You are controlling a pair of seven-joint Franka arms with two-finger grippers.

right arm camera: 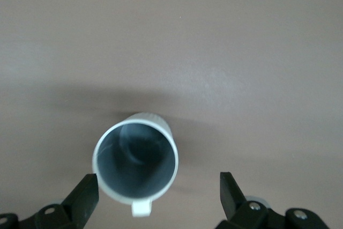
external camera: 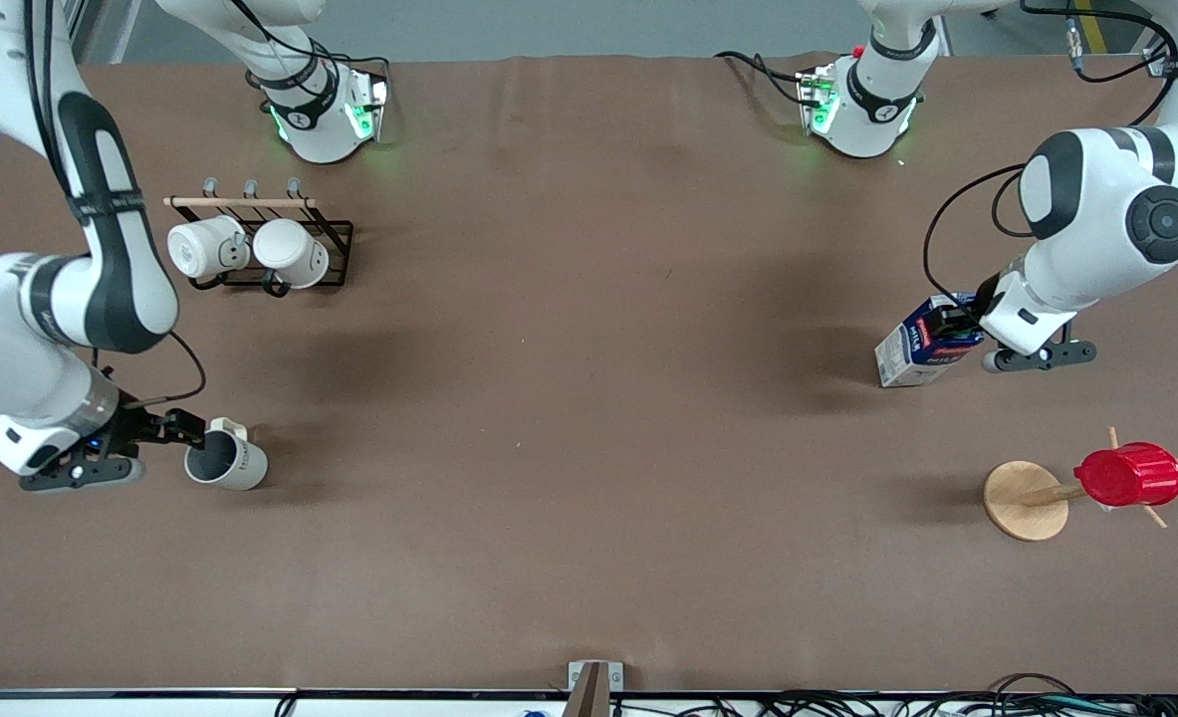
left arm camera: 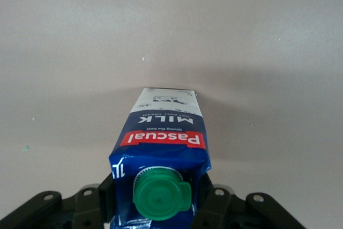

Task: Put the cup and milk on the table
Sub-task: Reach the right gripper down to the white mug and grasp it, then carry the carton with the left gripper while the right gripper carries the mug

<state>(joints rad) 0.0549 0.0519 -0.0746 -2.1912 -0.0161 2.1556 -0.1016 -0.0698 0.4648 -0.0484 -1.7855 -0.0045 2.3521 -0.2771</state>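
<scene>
Front view: we have the right gripper [external camera: 172, 430] low at the right arm's end of the worktop [external camera: 589, 398], at about 9 o'clock of the cup [external camera: 226, 461]. The cup looks upright on the worktop, mouth up, handle toward the gripper; two white mugs [external camera: 250, 251] on their rack [external camera: 280, 244] sit farther from the camera, at roughly 12 o'clock of it. The left gripper [external camera: 962, 324] is at the left arm's end, fingers closed on the top of the milk [external camera: 922, 344], which leans with its white base toward the worktop; whether the base touches yet we cannot tell. The red cup [external camera: 1129, 474] on its wooden stand [external camera: 1027, 500] lies nearer the camera, at about 5 o'clock of the milk. Left wrist view: green cap up close, fingers [left arm camera: 211, 199] pinching the carton's upper sides, so the milk [left arm camera: 161, 154] is firmly held. Right wrist view: fingers [right arm camera: 86, 194] spread wide, the cup [right arm camera: 135, 159] between them but touching neither, so we judge it not yet grasped. Step in hand, as we read it: cup not yet picked up, milk placement in progress. Next move calls for levelling the carton so the base sits flat, then opening the left fingers and lifting straight up; the right arm needs to move in and close its fingers on the cup.
</scene>
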